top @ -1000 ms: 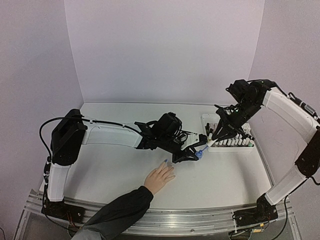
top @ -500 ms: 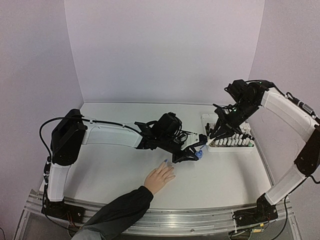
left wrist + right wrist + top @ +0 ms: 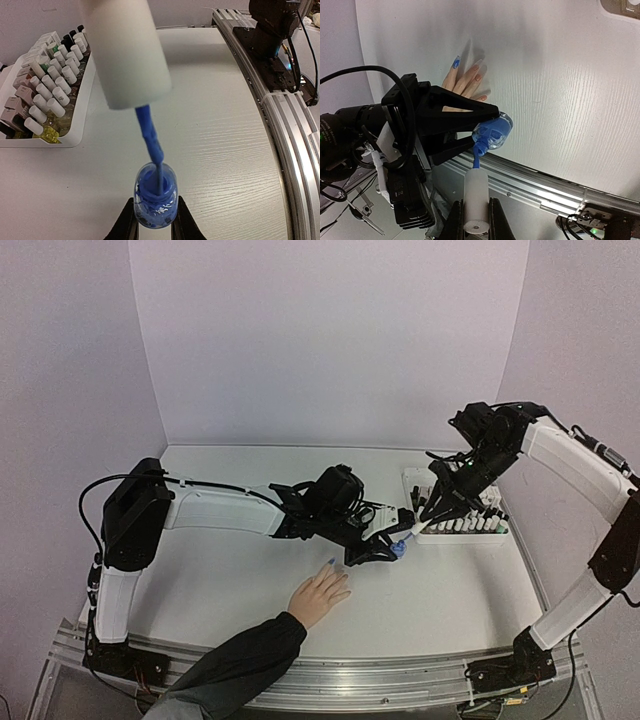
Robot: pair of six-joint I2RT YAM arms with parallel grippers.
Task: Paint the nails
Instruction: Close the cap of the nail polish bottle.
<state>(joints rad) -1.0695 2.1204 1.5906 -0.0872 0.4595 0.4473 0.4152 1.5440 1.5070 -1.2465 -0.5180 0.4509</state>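
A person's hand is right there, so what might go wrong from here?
The brush sits in the narrow neck of the blue bottle pinched by the left claw; an off-axis pull by the right claw might tug it loose. A loaded brush may drip on the table or hand before reaching the bare nails.

table point(image 3: 220, 570) — white, wood-grained | on it: tray point(image 3: 82, 115) of polish bottles point(image 3: 50, 85), right side | hand point(image 3: 320, 595) — palm down, near middle
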